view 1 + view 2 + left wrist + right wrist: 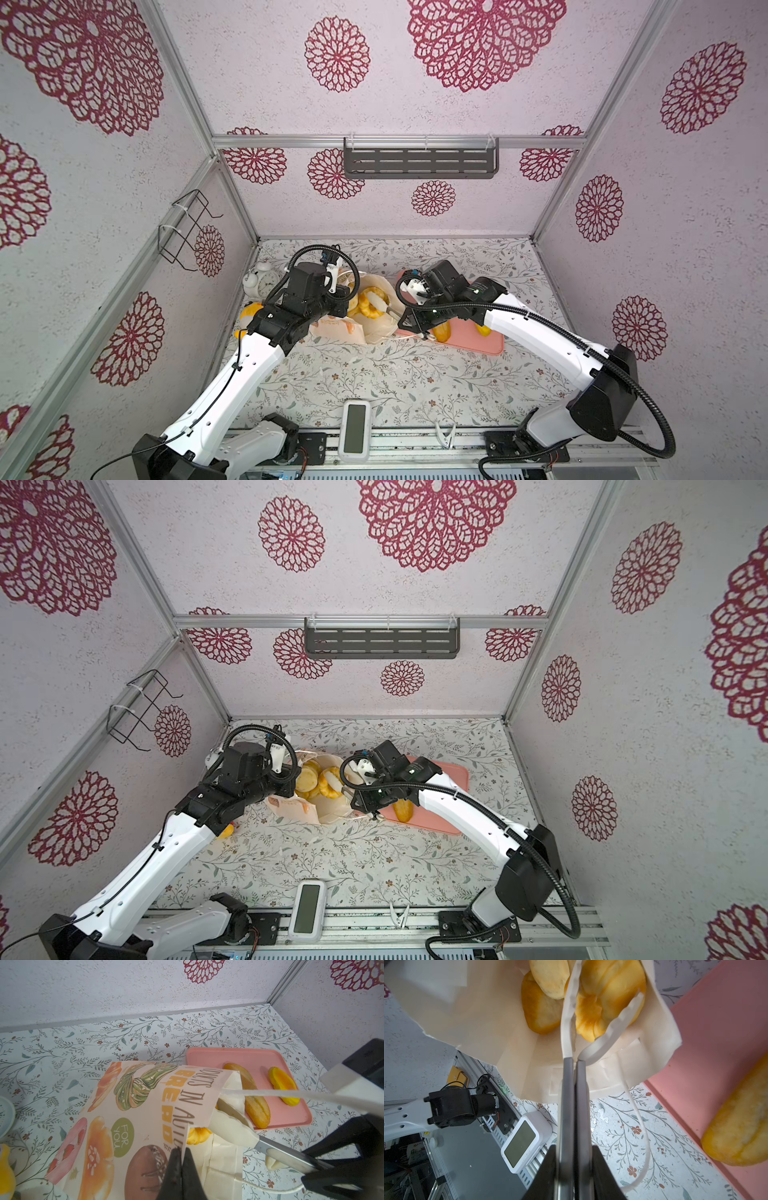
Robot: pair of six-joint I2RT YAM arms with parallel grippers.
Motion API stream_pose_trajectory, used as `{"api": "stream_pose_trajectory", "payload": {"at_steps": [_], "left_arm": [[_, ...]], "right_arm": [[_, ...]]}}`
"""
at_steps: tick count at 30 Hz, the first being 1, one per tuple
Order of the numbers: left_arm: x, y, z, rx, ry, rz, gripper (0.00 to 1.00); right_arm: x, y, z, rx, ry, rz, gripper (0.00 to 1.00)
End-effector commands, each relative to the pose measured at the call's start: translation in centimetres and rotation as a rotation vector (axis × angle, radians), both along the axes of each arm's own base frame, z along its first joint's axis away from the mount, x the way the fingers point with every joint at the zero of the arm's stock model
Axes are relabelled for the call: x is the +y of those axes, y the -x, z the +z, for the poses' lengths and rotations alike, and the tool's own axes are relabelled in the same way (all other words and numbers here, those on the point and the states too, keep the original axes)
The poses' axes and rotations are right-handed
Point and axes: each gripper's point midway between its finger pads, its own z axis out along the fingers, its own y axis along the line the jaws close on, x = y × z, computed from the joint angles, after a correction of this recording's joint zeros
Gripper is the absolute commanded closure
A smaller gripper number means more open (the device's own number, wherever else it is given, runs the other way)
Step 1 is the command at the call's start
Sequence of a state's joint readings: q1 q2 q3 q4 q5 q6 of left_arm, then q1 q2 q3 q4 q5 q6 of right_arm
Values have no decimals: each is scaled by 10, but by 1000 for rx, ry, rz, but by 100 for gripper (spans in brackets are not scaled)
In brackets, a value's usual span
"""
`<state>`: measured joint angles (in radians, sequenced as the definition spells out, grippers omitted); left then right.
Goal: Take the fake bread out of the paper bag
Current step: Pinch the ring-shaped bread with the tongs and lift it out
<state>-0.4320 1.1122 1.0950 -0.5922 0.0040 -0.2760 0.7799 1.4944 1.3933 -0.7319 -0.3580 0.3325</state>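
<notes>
Cream paper is pinched between the jaws of my left gripper (181, 1159): they are closed on the upper rim of the paper bag (145, 1105), on the side that carries the bakery prints. In both top views the mouth of the bag stands open toward the camera, on the floral table (374, 374) between my two arms.

My right gripper (573, 1151) is closed on the metal handles of a pair of tongs (569, 1095), and the handles are pressed nearly together. The white tips of the tongs are inside the bag, one on each side of a fluted ring bun (608, 991). One tip lies against the bun. If the other one touches it, I cannot tell.

Most of the fake bread (309, 779) is in the bag. Beside the ring bun I see two paler round pieces (539, 1007), one partly over the other.

Just beside the bag lies a flat pink tray (228, 1057). On it are a long loaf (255, 1105) and a small roll (284, 1084), a little apart from each other. One white cord handle (641, 1126) of the bag hangs down onto the table.
</notes>
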Motion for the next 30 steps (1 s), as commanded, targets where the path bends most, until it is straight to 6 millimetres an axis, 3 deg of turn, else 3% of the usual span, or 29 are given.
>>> {"api": "stream_pose_trajectory", "payload": {"at_steps": [1,12,30], "left_arm": [[5,-7,11,-33,4,46,100],[3,-17,8,-11,17,79,100],[-5,-25,8,0,30,77,100]], "right_arm": [[2,0,41,-111,-87,22,100],[-9,21,75,-134,-173,23,100],[-57,43,98,-195,-186,-100,100]]}}
